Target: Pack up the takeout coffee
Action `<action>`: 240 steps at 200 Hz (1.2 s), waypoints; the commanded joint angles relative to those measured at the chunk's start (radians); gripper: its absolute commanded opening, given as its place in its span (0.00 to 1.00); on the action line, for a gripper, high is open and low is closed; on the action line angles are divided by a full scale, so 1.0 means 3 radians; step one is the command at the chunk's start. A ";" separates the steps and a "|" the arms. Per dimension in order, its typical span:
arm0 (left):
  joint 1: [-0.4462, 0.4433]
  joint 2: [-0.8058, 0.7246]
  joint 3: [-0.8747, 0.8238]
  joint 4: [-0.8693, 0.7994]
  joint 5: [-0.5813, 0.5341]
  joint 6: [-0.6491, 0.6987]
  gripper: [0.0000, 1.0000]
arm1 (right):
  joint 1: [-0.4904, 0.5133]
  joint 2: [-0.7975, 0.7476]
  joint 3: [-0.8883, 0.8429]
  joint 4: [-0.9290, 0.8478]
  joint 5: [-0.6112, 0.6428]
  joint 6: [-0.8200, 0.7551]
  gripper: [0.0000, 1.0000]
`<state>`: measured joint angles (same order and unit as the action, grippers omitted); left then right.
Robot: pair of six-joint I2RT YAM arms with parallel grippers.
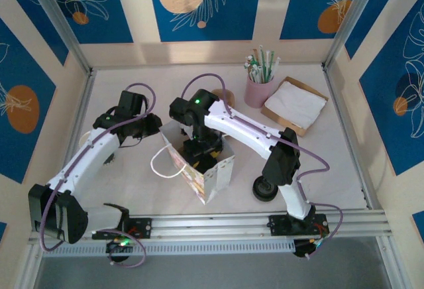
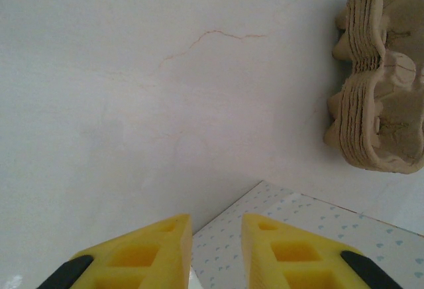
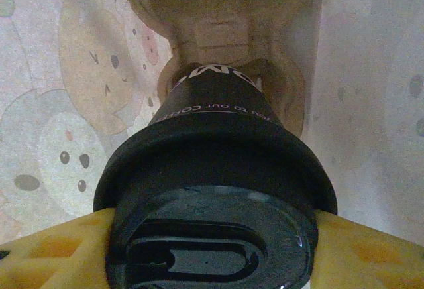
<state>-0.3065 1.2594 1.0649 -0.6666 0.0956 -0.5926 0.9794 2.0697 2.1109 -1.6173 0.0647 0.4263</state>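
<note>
Your right gripper [image 3: 212, 252] clamps its yellow fingers [image 3: 46, 256] on the black lid [image 3: 212, 236] of the coffee cup [image 3: 212, 136], whose base sits beyond them in a cardboard carrier [image 3: 218, 24] inside the paper bag [image 3: 40, 103]. Your left gripper [image 2: 216, 252] stands narrowly apart at the bag's edge; whether it pinches the bag cannot be told.

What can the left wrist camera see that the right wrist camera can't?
Left wrist, not right: bare white table, a stack of pulp cup carriers, the left end effector open. Right wrist, not left: the takeout coffee with black lid, gripped by the right end effector, over a pulp carrier. Both: yellow fingers and moulded pulp.
</note>
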 commanded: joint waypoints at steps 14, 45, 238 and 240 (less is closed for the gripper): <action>-0.0029 -0.0044 -0.0014 -0.0018 -0.0002 0.0064 0.26 | -0.0028 -0.0027 -0.0021 -0.0535 0.0031 -0.0005 0.54; -0.0029 -0.0037 -0.0001 -0.0018 0.0004 0.0069 0.26 | -0.0029 -0.0026 -0.0026 -0.0535 0.0035 -0.0005 0.54; -0.0030 -0.0041 -0.0017 -0.0018 -0.0012 0.0069 0.26 | -0.0024 0.0065 -0.0049 -0.0535 0.0075 -0.0009 0.54; -0.0027 -0.0046 -0.0017 -0.0018 -0.0012 0.0068 0.26 | -0.0023 0.0065 -0.0050 -0.0538 0.0073 -0.0010 0.54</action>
<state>-0.3065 1.2594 1.0649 -0.6666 0.0956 -0.5926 0.9749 2.0727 2.1109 -1.6173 0.0788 0.4263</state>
